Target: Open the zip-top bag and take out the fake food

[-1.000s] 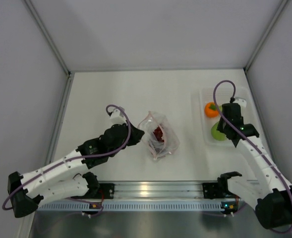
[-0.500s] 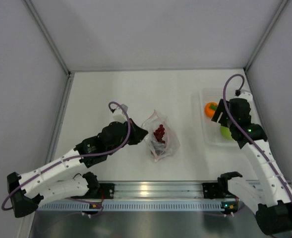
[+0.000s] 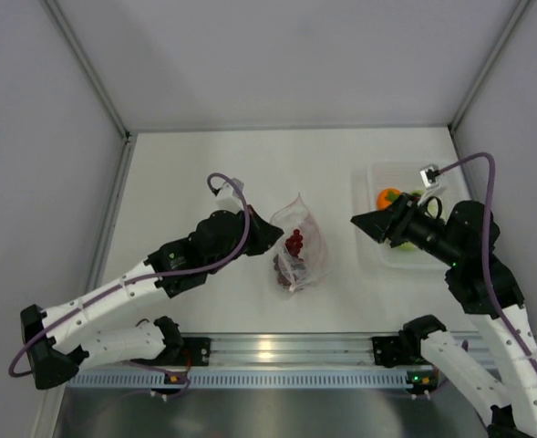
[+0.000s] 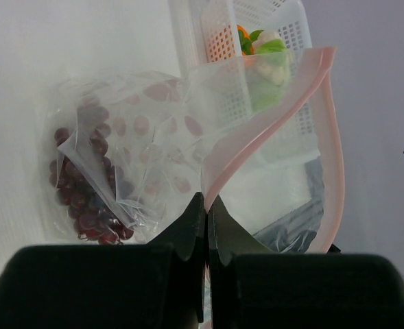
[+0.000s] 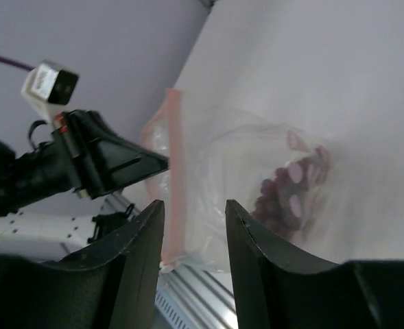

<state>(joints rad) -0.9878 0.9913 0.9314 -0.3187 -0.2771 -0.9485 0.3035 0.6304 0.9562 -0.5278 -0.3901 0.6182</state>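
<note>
The zip-top bag (image 3: 300, 246) is clear and crinkly with a pink zip strip (image 4: 256, 144), and its mouth is open. The dark red grape bunch (image 3: 293, 243) lies inside it, also seen in the left wrist view (image 4: 85, 199) and the right wrist view (image 5: 287, 199). My left gripper (image 3: 270, 230) is shut on the bag's pink edge (image 4: 208, 195) and holds it up. My right gripper (image 3: 364, 222) is open and empty, pointing left at the bag from about a hand's width away; the bag (image 5: 250, 185) is in the middle of its view. The orange fruit (image 3: 388, 197) and a green piece (image 3: 403, 243) lie in the tray.
A rigid clear tray (image 3: 385, 257) stands at the right, under my right arm. It shows through the bag in the left wrist view (image 4: 256, 41) with orange, green and white pieces in it. A metal rail (image 3: 277, 347) runs along the near edge.
My right gripper has left the tray and swung left towards the bag. My left gripper has lifted the bag's edge and moved a little right and away.
</note>
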